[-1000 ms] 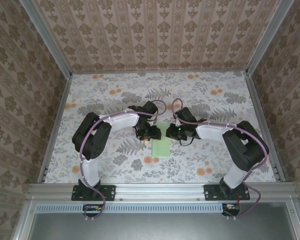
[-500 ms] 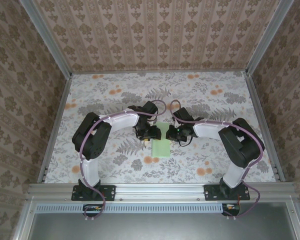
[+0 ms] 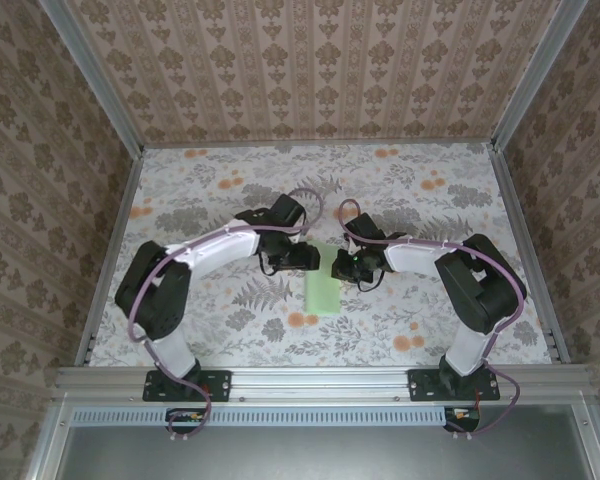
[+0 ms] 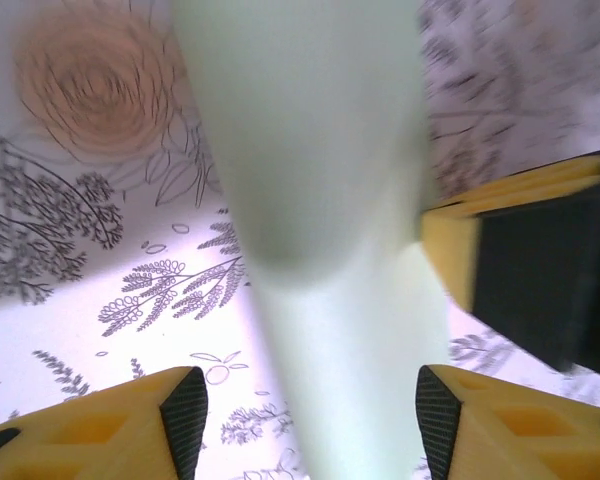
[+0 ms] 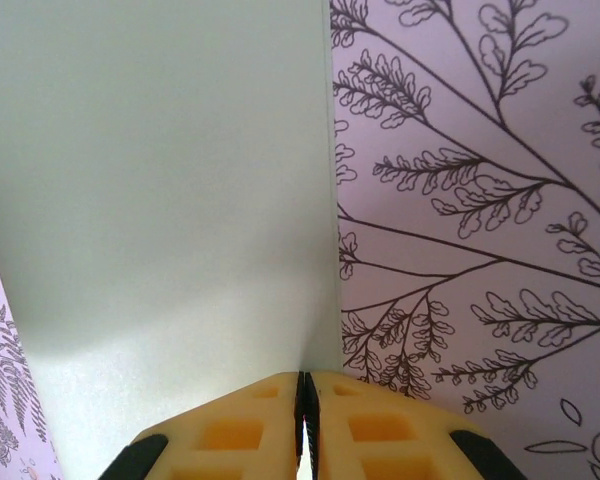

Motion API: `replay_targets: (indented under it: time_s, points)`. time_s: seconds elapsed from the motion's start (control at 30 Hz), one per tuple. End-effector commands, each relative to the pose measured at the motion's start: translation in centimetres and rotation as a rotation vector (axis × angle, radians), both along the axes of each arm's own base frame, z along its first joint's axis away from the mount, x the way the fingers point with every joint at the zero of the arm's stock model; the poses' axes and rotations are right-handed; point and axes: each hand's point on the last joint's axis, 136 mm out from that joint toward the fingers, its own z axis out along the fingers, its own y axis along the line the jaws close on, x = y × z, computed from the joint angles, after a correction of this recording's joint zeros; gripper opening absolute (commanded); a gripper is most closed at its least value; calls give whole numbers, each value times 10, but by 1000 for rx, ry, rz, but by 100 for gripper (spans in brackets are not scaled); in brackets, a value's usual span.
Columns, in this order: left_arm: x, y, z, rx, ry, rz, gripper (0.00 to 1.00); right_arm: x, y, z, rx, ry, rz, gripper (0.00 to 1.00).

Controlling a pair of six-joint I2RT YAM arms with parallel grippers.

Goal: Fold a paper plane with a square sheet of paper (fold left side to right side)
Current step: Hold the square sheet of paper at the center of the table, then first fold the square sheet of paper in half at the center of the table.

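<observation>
Right end effector (image 5: 304, 400), at the bottom edge of its wrist view, has its two yellow fingers pressed together with no gap. Their tips sit on the paper plane (image 5: 160, 200) just inside its straight right-hand edge. Whether a layer is nipped between them or the tips merely press down I cannot tell, but either way the placement looks meant to pin that side so the sheet does not slide while the other side is worked. Left end effector (image 4: 310, 415) stands open, fingers at the lower left and lower right of its wrist view, with the pale-green paper running up between them; the lower-right finger meets the paper's edge, while the lower-left one is apart from it, over fern print. That straddle, I judge, sets up catching the left side and bringing it over to the right. Seen from overhead, the paper plane lies at the centre of the frame as a narrow folded strip, its upper end between the two facing end effectors and its lower end free. Beyond, the floral-printed surface (image 3: 430, 200) runs up to the patterned back wall (image 3: 320, 70).
</observation>
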Motion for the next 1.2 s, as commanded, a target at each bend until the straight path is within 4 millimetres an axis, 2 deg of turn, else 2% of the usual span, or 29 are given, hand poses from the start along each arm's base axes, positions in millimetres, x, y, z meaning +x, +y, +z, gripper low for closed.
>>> replay_targets:
  time_s: [0.0,0.07,0.23,0.47,0.83,1.17]
  points:
    - [-2,-2,18,-75,-39,-17,54,-16,-16,-21,-110,72,4,14]
    - [-5,-13,22,-147,-24,-35,47,-16,-17,-21,-116,73,6,14]
    - [-13,-36,15,-284,47,-66,31,-16,-17,-21,-116,73,6,14]
    - [-17,-46,-10,-306,112,-74,24,-16,-17,-20,-120,75,10,14]
    - [-26,-31,-54,-223,158,-45,21,-18,-20,-22,-139,84,15,14]
    - [-26,-19,-68,-204,171,-12,18,-20,-24,-23,-162,92,19,13]
